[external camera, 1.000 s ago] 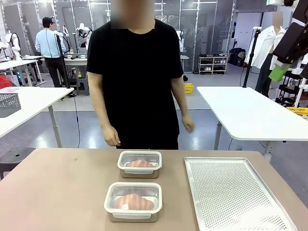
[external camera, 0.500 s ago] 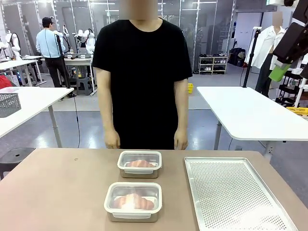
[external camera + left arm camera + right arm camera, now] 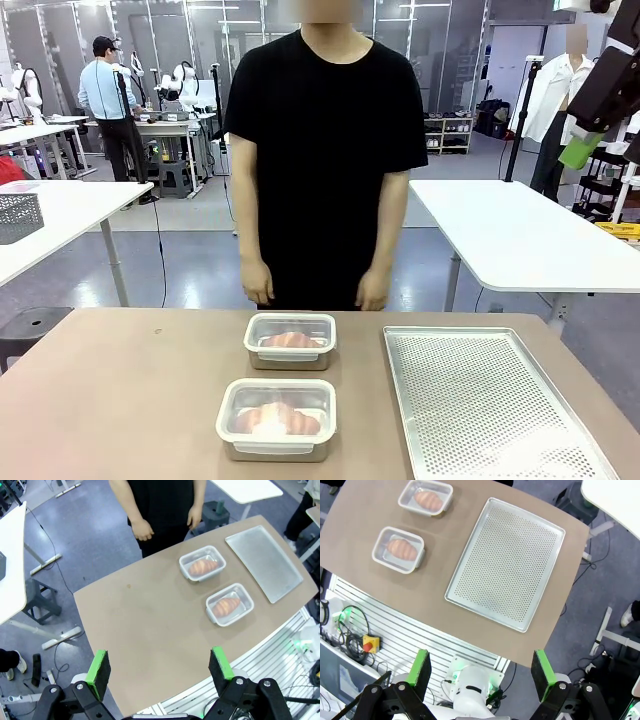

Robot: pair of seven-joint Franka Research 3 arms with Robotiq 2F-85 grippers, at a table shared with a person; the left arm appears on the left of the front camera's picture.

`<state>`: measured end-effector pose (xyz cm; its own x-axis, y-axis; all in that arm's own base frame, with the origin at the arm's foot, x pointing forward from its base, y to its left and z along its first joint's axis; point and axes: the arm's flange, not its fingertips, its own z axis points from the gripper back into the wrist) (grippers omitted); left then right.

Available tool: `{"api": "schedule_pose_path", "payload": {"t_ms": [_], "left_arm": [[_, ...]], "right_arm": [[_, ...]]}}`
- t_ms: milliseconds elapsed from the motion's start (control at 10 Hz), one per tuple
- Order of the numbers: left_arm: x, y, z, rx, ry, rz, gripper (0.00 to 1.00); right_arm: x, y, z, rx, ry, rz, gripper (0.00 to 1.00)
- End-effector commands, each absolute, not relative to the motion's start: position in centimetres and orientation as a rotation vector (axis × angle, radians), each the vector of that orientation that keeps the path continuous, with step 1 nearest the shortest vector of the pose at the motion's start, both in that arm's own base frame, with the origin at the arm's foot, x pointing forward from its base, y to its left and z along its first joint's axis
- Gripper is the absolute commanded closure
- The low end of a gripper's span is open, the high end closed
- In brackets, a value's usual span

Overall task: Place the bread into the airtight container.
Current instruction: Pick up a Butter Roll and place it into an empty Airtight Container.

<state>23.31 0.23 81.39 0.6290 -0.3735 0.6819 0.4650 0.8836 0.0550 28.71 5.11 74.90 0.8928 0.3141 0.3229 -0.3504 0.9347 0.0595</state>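
Two clear airtight containers stand on the brown table, one behind the other. Both hold bread under what look like clear lids. The near container point(image 3: 278, 418) holds a golden bread piece point(image 3: 277, 419), and the far container point(image 3: 290, 340) holds another bread piece point(image 3: 292, 340). In the left wrist view my left gripper point(image 3: 159, 666) hangs open and empty, high above the table's near edge, far from the two containers point(image 3: 230, 604) point(image 3: 202, 563). My right gripper point(image 3: 481, 671) is open and empty too, high over the robot's side. The containers point(image 3: 398, 549) point(image 3: 425, 497) lie far below it.
A perforated metal tray point(image 3: 490, 400) lies bare to the right of the containers, also seen as the tray point(image 3: 507, 562). A person in a black shirt stands at the far edge, hands point(image 3: 257, 290) hanging just beyond the table. White tables stand farther off.
The person has stepped to the picture's right and lowered both hands to their sides. The containers, tray and arms have not moved.
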Motion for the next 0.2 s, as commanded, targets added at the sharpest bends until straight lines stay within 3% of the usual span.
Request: {"api": "schedule_pose_path", "payload": {"t_ms": [0, 100], "left_arm": [[23.25, 0.24, 81.51, -0.13, -0.752, -0.493, 0.0], [23.25, 0.24, 81.51, -0.13, -0.752, -0.493, 0.0]], "right_arm": [[28.76, 5.1, 75.21, 0.11, -0.31, 0.352, 0.0], [28.76, 5.1, 75.21, 0.11, -0.31, 0.352, 0.0]]}}
